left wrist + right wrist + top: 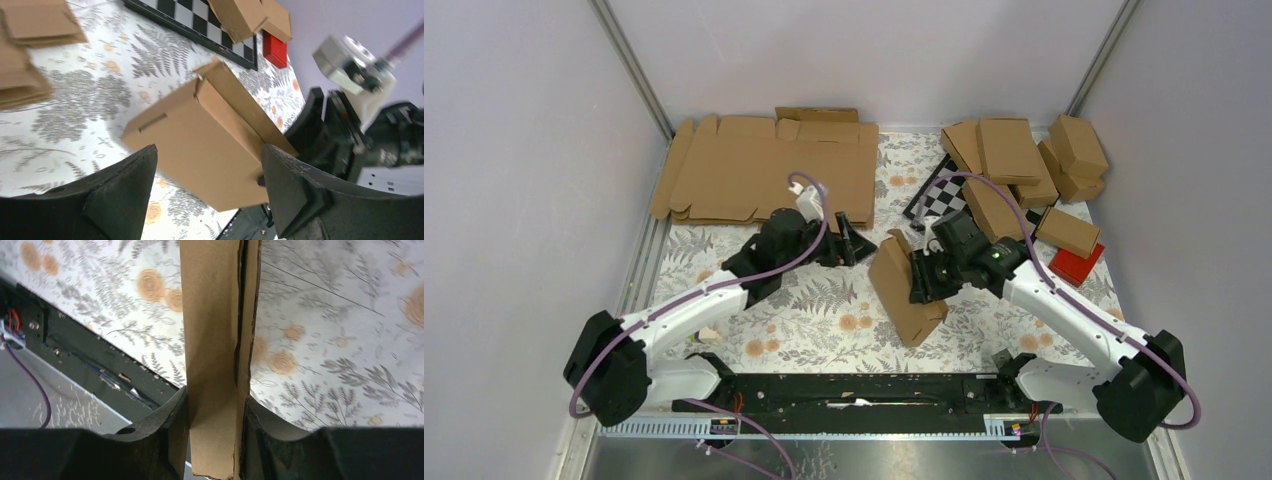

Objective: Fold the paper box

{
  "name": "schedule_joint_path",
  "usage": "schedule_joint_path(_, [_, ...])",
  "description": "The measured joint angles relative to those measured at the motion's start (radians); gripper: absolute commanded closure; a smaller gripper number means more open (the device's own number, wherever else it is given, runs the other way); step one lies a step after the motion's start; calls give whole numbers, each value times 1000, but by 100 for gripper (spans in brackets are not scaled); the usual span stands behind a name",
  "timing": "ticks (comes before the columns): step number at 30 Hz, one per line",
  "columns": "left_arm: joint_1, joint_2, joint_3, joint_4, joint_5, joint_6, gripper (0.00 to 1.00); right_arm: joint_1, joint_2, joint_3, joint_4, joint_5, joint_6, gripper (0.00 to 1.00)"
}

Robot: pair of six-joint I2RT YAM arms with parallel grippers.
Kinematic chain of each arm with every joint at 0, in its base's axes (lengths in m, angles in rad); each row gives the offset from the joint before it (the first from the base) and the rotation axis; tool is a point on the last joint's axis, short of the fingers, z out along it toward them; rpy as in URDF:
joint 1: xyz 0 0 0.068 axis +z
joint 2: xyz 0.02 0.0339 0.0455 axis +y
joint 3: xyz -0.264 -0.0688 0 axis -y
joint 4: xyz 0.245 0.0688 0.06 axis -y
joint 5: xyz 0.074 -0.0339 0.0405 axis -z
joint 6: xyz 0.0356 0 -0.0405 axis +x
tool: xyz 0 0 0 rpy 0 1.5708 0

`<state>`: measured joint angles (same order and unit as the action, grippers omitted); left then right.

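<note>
Brown cardboard, the paper box [907, 290] stood tilted on edge near the middle of the table [754, 330], toward its near edge. It was pinched by the right gripper [919, 279], presumably to steady it for folding. The left gripper [852, 245] sat just beside it.

Left wrist view: jaws spread, box beyond them, apparently untouched.

Right wrist view: fingers [162, 425] pressed on both faces of a doubled panel.
</note>
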<state>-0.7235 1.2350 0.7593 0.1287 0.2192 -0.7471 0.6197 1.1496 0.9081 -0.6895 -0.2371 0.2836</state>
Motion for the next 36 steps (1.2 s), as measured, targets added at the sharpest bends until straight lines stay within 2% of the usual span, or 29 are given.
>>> schedule_joint_path(6, [106,-55,-76,-3,13,34,20,171,89,104,24,31,-32,64])
schedule_joint_path(13, [189,-55,-216,113,82,20,23,238,160,125,72,84,-91,63])
schedule_joint_path(18, [198,-32,-267,208,113,9,34,256,204,135,90,105,-121,61])
schedule_joint_path(20, [199,-24,-278,233,122,6,44,263,212,136,90,115,-129,58])
schedule_joint_path(22, [199,-17,-279,251,137,2,48,266,214,136,91,122,-135,54])
schedule_joint_path(26, [199,-8,-279,275,153,6,51,269,214,136,97,124,-143,47])
schedule_joint_path(31, [199,0,-279,288,156,13,52,272,216,143,101,124,-146,35])
schedule_joint_path(36, [199,0,-279,288,156,21,53,282,234,166,106,125,-145,29])
